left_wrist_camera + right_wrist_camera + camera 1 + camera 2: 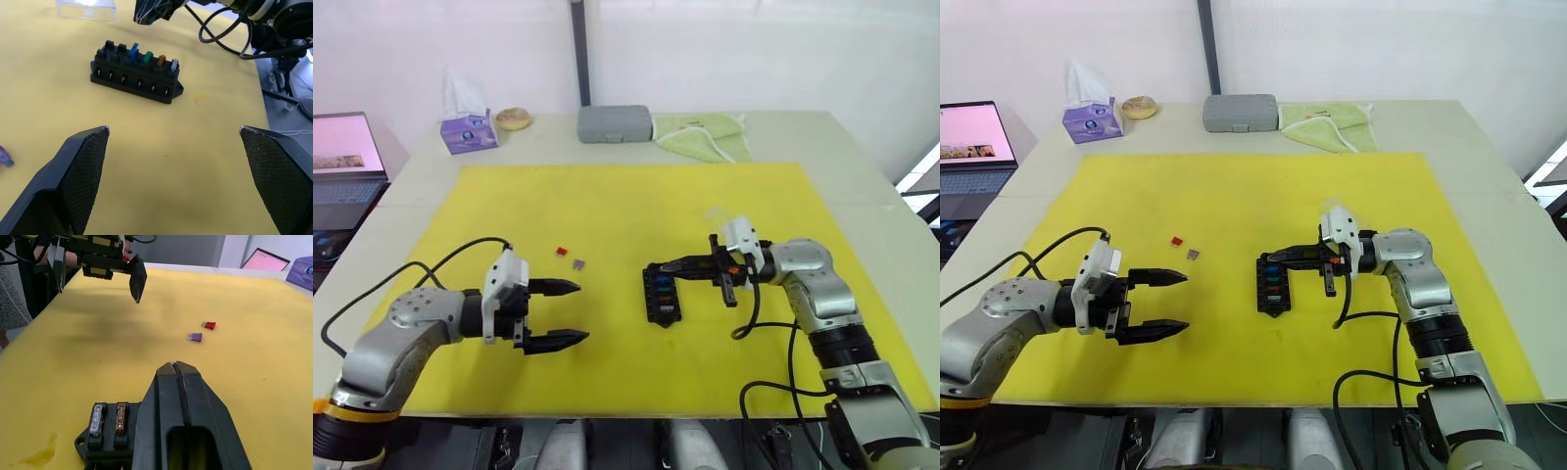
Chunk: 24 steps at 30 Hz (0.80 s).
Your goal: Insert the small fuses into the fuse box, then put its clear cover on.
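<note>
A pale table (862, 186) is set against a white wall and is covered for most of its top by a yellow mat (626, 211). Along the far edge, from about 10 o'clock to 1 o'clock of the mat, a purple tissue box (468, 132), a small round tan object (514, 118), a grey case (614, 123) and a folded green cloth (705, 135) are lined up. An open laptop (344, 157) is seen beyond the table at 9 o'clock.

The fuse box (662, 292) lies on the mat slightly towards 4 o'clock of its centre. Four fuses are seated in its slots: blue (133, 52), green (147, 57), orange-brown (161, 60) and grey (174, 64); the remaining slots at one end look empty. Two loose fuses rest on the mat at about 9 o'clock of the box, well apart from it: a red fuse (562, 252) and, just beside it, a purple fuse (578, 263). The clear cover (86, 9) lies flat on the mat on the far side of the box from the left arm.

The left gripper (566, 313) is held over the mat at 8 o'clock, its fingers spread wide and nothing between them. The right gripper (658, 268) is poised over the far end of the fuse box, its fingers (183, 396) pressed together; whether anything is pinched between them cannot be told.
</note>
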Each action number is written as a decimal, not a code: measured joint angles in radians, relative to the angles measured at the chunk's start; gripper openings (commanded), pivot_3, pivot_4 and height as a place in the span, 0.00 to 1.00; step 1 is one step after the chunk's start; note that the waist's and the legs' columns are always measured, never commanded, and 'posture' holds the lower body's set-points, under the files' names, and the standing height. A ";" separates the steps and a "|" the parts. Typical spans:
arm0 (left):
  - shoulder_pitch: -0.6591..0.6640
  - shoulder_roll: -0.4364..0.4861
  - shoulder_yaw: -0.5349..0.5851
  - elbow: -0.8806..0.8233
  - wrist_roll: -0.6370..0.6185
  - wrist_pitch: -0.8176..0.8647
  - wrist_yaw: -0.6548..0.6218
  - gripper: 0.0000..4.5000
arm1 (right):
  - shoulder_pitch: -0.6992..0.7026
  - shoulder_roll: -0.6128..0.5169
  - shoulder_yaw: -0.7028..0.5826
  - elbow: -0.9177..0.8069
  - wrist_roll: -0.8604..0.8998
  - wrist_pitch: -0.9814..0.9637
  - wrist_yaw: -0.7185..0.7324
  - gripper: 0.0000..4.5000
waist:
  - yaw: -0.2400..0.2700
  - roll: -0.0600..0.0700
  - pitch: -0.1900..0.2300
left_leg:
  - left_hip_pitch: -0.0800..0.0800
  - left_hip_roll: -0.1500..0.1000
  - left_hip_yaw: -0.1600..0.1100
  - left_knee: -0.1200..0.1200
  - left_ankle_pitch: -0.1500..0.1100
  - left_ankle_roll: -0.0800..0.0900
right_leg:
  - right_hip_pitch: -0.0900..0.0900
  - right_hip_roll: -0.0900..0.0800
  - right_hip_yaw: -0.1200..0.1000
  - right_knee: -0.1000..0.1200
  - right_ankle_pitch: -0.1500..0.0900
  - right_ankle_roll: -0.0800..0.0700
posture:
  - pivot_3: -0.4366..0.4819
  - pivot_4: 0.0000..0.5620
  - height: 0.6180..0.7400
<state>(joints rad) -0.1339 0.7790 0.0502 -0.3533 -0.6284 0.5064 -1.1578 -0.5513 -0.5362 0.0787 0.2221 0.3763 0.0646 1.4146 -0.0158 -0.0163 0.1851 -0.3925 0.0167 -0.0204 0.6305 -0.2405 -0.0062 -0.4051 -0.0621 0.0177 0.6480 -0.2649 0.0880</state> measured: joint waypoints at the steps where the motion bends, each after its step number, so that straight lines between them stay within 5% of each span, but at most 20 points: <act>1: 0.000 0.000 -0.001 0.000 0.001 0.000 0.000 1.00 | 0.001 0.000 0.001 -0.001 0.000 0.004 0.000 0.01 | 0.000 0.000 0.000 | 0.000 0.000 0.000 0.000 0.000 0.000 | 0.000 0.000 0.000 0.000 0.000 0.000 | 0.48 0.27 1.00; 24: 0.002 -0.007 -0.009 0.018 0.006 0.000 0.004 1.00 | 0.022 0.000 0.034 0.030 -0.060 -0.023 -0.044 0.01 | 0.000 0.000 0.000 | 0.000 0.000 0.000 0.000 0.000 0.000 | 0.000 0.000 0.000 0.000 0.000 0.000 | 0.48 0.27 1.00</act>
<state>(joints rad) -0.1318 0.7720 0.0407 -0.3356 -0.6221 0.5063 -1.1537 -0.5289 -0.5364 0.1125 0.2523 0.3168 0.0419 1.3706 -0.0157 -0.0163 0.1851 -0.3927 0.0167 -0.0202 0.6305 -0.2405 -0.0062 -0.4052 -0.0620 0.0176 0.6480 -0.2648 0.0881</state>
